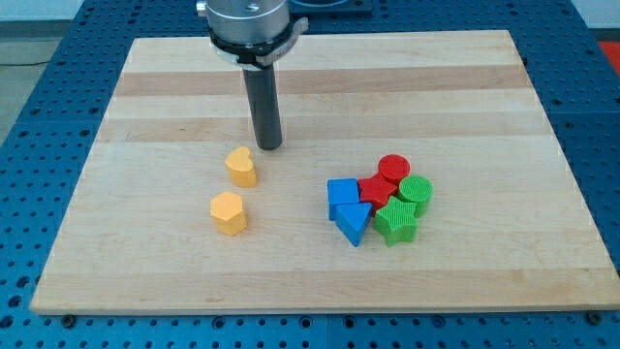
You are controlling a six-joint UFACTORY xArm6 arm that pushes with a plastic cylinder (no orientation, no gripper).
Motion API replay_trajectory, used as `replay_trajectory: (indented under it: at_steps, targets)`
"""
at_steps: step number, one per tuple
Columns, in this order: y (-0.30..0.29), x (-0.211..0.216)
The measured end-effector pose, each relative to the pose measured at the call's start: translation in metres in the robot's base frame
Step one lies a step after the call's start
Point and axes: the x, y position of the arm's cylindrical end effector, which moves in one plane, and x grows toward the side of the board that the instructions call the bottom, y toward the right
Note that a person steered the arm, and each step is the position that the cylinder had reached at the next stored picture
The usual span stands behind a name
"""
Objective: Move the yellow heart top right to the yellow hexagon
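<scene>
Tool first: it is a bare rod with no jaws, so nothing on it opens, closes or clamps. My tip (268, 145) stands on the worktop (145, 87) above and to the right of the hexagon (229, 212).

Going left to right from the hexagon, the heart (242, 167) lies near it, almost straight above and only slightly to the right, with a clear gap between them. My tip is just beside the heart's upper right edge; I cannot tell if they touch. Well to the hexagon's right is a tight cluster whose nearest pieces are the blue cube (341, 194) and the blue triangle (354, 223), with red and green blocks behind them.

I judge the heart is close to its goal but needs to go a little further right of the hexagon. From where my tip stands, a push would send the heart down and left, which is the wrong way. It seems better to go round the top of the heart to its left side and then push it rightward in a short, slow stroke through its middle so it does not spin. Stop well before the cluster and never brush the hexagon.
</scene>
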Motion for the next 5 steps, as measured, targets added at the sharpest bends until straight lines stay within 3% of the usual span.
replay_trajectory:
  at_steps: [3, 5]
  targets:
    - [-0.009, 0.043]
    - [-0.033, 0.018]
